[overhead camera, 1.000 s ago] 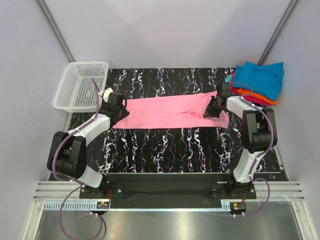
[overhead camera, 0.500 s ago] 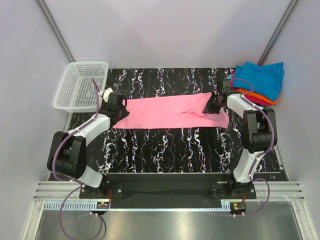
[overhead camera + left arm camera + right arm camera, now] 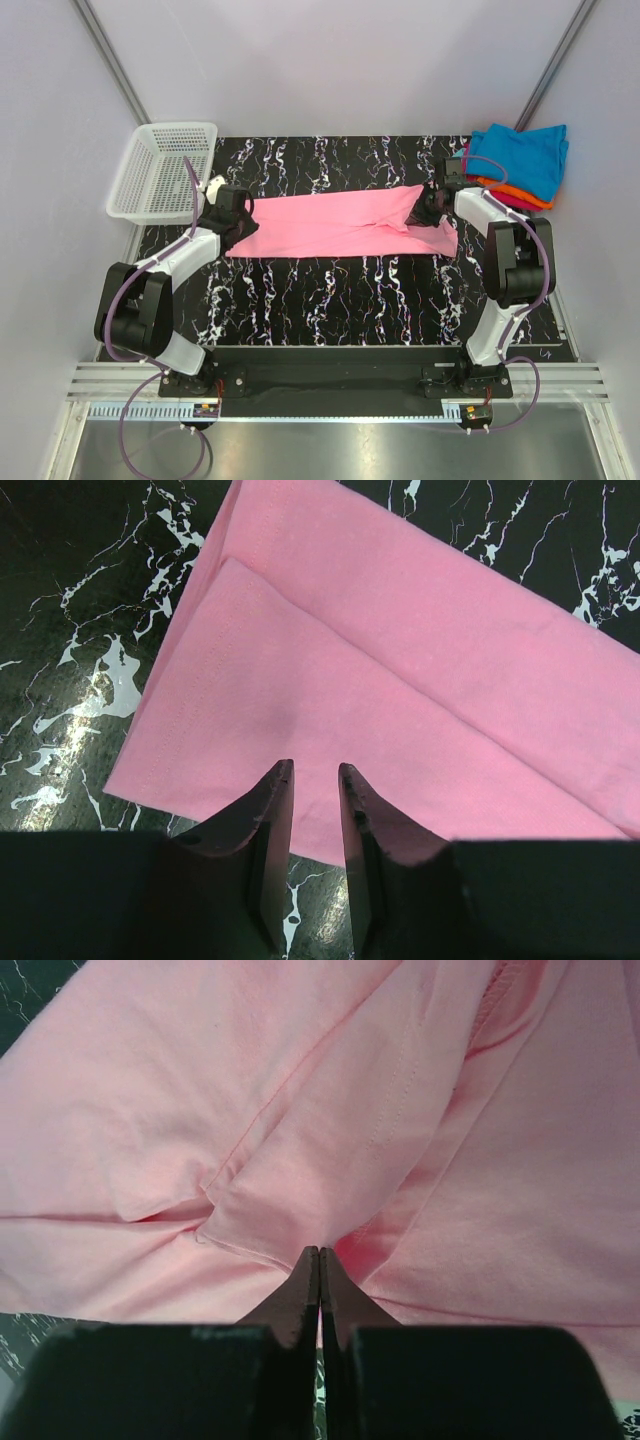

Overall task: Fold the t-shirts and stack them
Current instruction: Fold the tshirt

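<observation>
A bright pink t-shirt (image 3: 330, 225) lies folded into a long band across the black marbled table. My left gripper (image 3: 243, 222) hovers over its left end with the jaws a narrow gap apart. In the left wrist view nothing sits between those jaws (image 3: 315, 770), and the shirt's hem (image 3: 300, 680) lies flat below. My right gripper (image 3: 422, 212) is at the shirt's right end. Its fingertips (image 3: 319, 1252) are shut, empty, just above a raised fold of the pink cloth (image 3: 300, 1160). Folded t-shirts in teal-blue, orange and magenta are stacked (image 3: 515, 160) at the far right corner.
A white plastic mesh basket (image 3: 160, 170) stands at the far left corner, just behind the left arm. The stack at the far right lies close behind the right wrist. Grey walls enclose the table on three sides.
The right gripper has shifted slightly toward the far right, while the pink cloth has stayed where it was. The left arm and its jaws have stayed put.
</observation>
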Robot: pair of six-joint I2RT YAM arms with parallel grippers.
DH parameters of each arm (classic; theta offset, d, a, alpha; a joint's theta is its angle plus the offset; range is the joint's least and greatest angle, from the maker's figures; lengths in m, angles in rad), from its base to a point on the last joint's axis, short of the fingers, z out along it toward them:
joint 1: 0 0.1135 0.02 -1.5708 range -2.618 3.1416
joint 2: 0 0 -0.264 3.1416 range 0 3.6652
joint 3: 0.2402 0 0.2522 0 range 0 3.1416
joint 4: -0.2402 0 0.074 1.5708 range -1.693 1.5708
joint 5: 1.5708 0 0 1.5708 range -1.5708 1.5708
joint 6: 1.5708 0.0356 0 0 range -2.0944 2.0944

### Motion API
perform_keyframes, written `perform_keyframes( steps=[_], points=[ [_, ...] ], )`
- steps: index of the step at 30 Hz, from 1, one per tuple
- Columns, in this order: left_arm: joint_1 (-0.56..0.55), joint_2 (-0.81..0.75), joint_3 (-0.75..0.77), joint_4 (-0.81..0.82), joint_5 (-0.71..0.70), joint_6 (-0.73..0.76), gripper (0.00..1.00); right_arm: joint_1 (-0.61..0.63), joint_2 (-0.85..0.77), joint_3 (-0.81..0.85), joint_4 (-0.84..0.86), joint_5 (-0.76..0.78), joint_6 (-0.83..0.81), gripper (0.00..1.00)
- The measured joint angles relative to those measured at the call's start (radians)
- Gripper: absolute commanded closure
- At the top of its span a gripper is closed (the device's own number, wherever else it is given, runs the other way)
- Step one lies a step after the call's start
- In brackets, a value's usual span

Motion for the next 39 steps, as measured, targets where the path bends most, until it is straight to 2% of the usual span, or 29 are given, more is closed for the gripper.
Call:
perform_keyframes(
  steps=[2, 5, 17, 30, 32, 33, 36, 39],
  points=[
    [0.0, 0.0, 0.0, 0.0, 0.0, 0.0, 0.71, 0.0, -0.003, 0.0, 0.0, 0.0, 0.0, 0.78],
    [0.0, 0.0, 0.0, 0.0, 0.0, 0.0, 0.71, 0.001, -0.004, 0.0, -0.003, 0.006, -0.001, 0.68],
    [0.0, 0.0, 0.0, 0.0, 0.0, 0.0, 0.71, 0.016, -0.003, -0.014, -0.035, 0.012, 0.009, 0.71],
    [0.0, 0.0, 0.0, 0.0, 0.0, 0.0, 0.71, 0.04, 0.043, -0.014, -0.084, 0.033, 0.024, 0.65],
    [0.0, 0.0, 0.0, 0.0, 0.0, 0.0, 0.71, 0.046, 0.047, -0.014, -0.091, 0.038, 0.024, 0.67],
    [0.0, 0.0, 0.0, 0.0, 0.0, 0.0, 0.71, 0.05, 0.049, -0.013, -0.097, 0.041, 0.023, 0.71],
    [0.0, 0.0, 0.0, 0.0, 0.0, 0.0, 0.71, 0.06, 0.071, -0.004, -0.11, 0.047, 0.014, 1.0],
    [0.0, 0.0, 0.0, 0.0, 0.0, 0.0, 0.71, 0.062, 0.09, 0.019, -0.128, 0.046, 0.017, 1.0]
  ],
)
